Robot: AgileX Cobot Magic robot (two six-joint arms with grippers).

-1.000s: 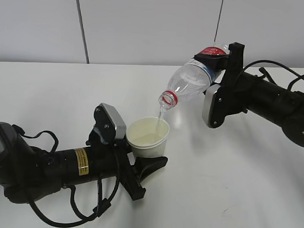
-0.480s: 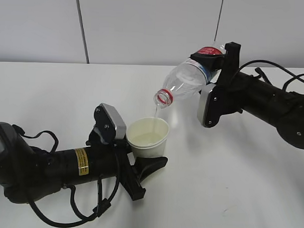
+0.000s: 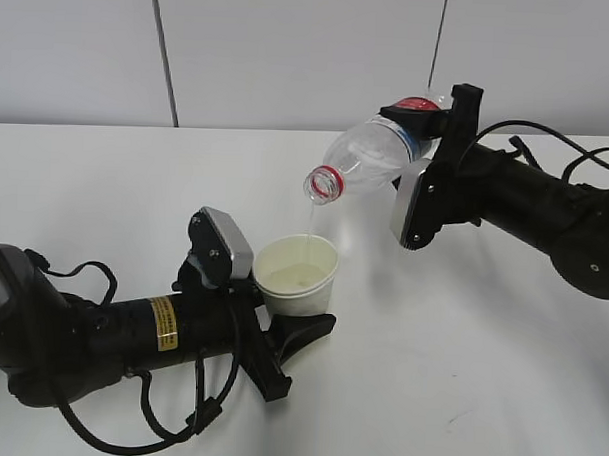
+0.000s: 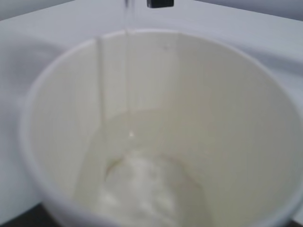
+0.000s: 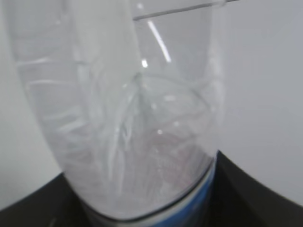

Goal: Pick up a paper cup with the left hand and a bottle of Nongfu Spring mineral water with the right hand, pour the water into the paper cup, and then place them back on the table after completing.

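Mineral water bottle point(image 3: 372, 160): held in the air above the white surface point(image 3: 459, 374), long axis near level, tilted slightly down toward the left, neck with red ring toward the paper cup point(image 3: 296, 276), base with red and blue label at the right hand point(image 3: 433, 122). Clear plastic, body crumpled in the right wrist view point(image 5: 137, 118); little water point(image 3: 313, 218) left inside, a thin stream falling from the mouth into the cup.

Right hand: fingers clamped on the labelled base of the bottle.

Paper cup: upright, white, open side up, below and left of the bottle mouth; water pooled in the bottom in the left wrist view point(image 4: 156, 189).

Left hand point(image 3: 281, 322): fingers closed around the lower wall of the cup.

Change from half a second before: bottle mouth sits slightly higher and further left, tilt shallower; cup and left hand unmoved
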